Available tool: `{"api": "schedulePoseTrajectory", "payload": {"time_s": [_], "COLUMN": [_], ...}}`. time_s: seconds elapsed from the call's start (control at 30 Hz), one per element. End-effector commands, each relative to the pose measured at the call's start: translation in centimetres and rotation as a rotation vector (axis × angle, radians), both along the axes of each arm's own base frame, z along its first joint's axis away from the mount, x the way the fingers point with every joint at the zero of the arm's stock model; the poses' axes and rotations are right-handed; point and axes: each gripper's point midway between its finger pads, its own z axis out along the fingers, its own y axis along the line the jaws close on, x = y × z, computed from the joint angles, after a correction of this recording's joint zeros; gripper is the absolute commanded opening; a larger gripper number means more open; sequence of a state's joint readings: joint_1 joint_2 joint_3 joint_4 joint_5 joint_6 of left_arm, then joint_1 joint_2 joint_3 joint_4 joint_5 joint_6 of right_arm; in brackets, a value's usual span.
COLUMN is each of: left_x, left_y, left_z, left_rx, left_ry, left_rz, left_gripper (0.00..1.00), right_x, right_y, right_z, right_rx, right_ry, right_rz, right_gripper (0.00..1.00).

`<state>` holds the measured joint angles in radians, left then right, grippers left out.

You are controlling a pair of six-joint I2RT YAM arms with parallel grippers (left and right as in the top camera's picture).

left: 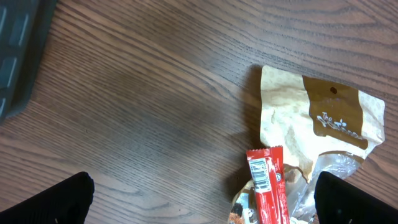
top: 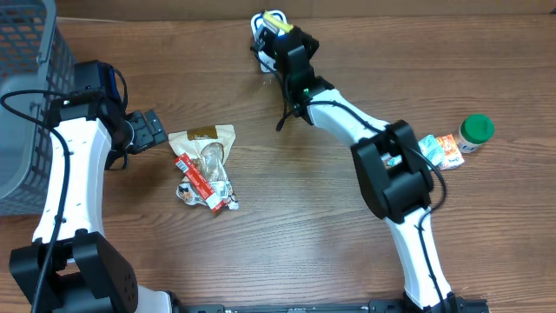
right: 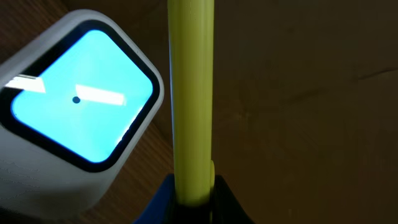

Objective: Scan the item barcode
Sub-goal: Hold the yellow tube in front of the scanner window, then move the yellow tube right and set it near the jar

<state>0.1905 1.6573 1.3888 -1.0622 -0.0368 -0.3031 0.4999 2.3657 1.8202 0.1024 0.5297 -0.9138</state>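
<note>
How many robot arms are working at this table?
2. The left arm stands beside the grey basket; the right arm reaches toward the scanner at the table's far edge.

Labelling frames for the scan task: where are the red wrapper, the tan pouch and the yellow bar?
red wrapper (left: pixel 260 174): left wrist view, on its barcode label.
tan pouch (left: pixel 287 112): left wrist view, on its plain paper face.
yellow bar (right: pixel 189 93): right wrist view, on its middle stretch.

Brown wooden table (top: pixel 295 243); even light
</note>
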Motion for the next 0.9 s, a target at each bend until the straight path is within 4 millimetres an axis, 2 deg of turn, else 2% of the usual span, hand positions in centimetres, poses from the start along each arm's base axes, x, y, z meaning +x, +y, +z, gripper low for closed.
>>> {"api": "schedulePoseTrajectory", "payload": {"time_s": [0.0, 0.07, 0.13, 0.2, 0.3, 0.43, 0.57, 0.67, 0.77, 0.87], "left_x": [0.5, 0.5, 0.5, 0.5, 0.5, 0.5, 0.5, 0.5, 0.5, 0.5], "left_y": [0.0, 0.0, 0.0, 0.0, 0.0, 0.0, 0.0, 0.0, 0.0, 0.0], "left_z": [0.7, 0.7, 0.7, 0.7, 0.7, 0.7, 0.7, 0.7, 0.7, 0.7], "left_rx": [0.005, 0.005, 0.005, 0.005, 0.005, 0.005, 0.005, 0.005, 0.005, 0.005], "left_ry": [-0.022, -0.022, -0.022, -0.022, -0.021, -0.022, -0.022, -0.022, -0.022, -0.021], "left_rz": [-0.021, -0.021, -0.021, -0.021, -0.021, -0.021, -0.021, -0.021, -0.021, -0.021], "left_gripper": [1.00, 1.00, 1.00, 1.00, 1.00, 1.00, 1.00, 1.00, 1.00, 1.00], "right_x": [-2.8, -4.6, -6.5, -8.7, -12.0, -16.2, -21.3, -24.7, -27.0, -28.1], "right_y": [-0.1, -1.1, -2.3, -3.8, -5.7, -8.1, -12.0, -14.5, -16.9, -19.6], "right_z": [13.3, 15.2, 16.2, 16.7, 16.0, 12.7, 7.9, 5.1, 2.9, 0.9], "right_rx": [0.275, 0.357, 0.421, 0.483, 0.527, 0.539, 0.494, 0.490, 0.518, 0.538], "right_ry": [-0.137, -0.096, -0.040, 0.028, 0.159, 0.384, 0.644, 0.816, 0.927, 0.956], "right_rz": [-0.042, -0.080, -0.124, -0.185, -0.251, -0.354, -0.543, -0.668, -0.797, -0.924], "right_gripper": [0.04, 0.04, 0.04, 0.04, 0.04, 0.05, 0.05, 0.05, 0.05, 0.05]}}
